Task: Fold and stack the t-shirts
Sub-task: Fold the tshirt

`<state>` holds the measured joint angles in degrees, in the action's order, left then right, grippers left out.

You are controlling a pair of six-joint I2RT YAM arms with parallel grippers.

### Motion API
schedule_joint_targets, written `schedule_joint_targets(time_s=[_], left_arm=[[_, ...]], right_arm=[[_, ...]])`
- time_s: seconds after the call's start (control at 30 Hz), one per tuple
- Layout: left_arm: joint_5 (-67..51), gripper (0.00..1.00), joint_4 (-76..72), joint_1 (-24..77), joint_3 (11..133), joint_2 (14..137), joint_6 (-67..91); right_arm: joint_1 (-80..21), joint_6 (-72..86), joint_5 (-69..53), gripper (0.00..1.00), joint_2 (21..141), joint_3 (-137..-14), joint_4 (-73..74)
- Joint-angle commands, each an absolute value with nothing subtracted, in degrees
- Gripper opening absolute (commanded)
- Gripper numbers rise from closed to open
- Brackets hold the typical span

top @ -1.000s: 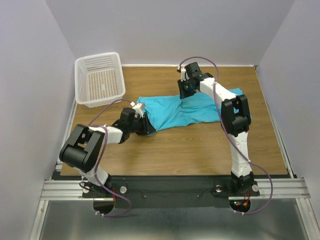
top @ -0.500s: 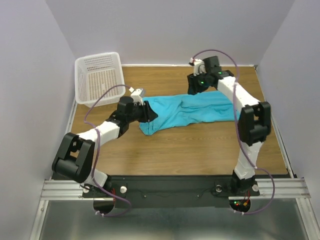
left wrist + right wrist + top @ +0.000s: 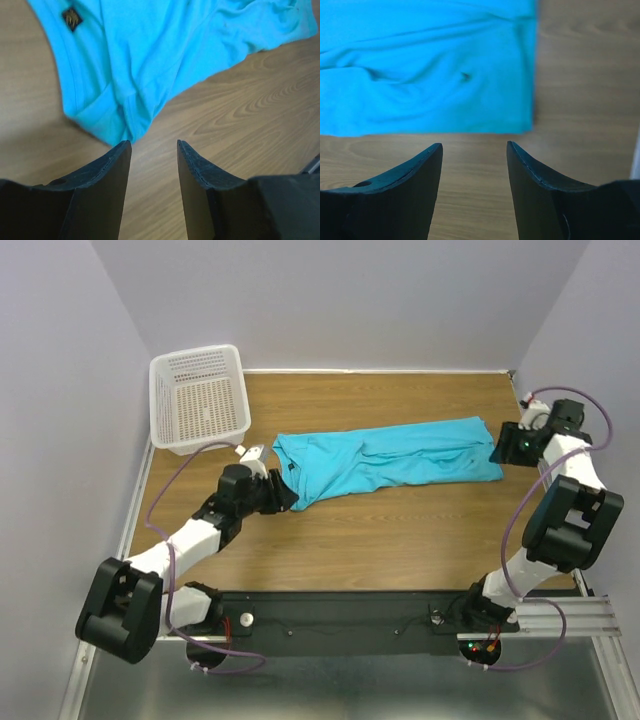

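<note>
T-shirt [image 3: 390, 458] laid long across bench [image 3: 400, 530], prob. ready for next fold; L gripper [image 3: 287, 496] & R gripper [image 3: 498, 449] at either end, both open, empty.

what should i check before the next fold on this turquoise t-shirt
1. left claw open and empty: ok
2. right claw open and empty: ok
3. t-shirt lying on the table, free of both claws: ok
4. t-shirt smoothed flat: not ok, creases run along its middle
5. basket apart from the t-shirt, at the far left corner: ok
6. other shirts to stack: cannot tell, only one in view
</note>
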<state>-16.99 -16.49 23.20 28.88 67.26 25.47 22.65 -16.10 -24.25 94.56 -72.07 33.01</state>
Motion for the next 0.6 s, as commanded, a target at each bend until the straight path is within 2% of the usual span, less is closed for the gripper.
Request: schedule_joint_targets(time_s=[0.0,0.17,0.57], left_arm=[[-16.7,0.53,-23.2,22.6,22.3,63.5,32.2],[-17.8,0.54,-27.4,21.8,21.6,66.4,34.6],[-17.5,0.55,-33.2,20.6,19.7,71.0,40.4]], right_arm=[[28.6,-17.2,-23.4,0.60,95.7,-71.8,32.3],[29.4,-14.6,-20.4,0.60,100.4,-74.1,30.9],[29.5,-9.8,-23.4,0.60,107.6,-76.0,29.3]])
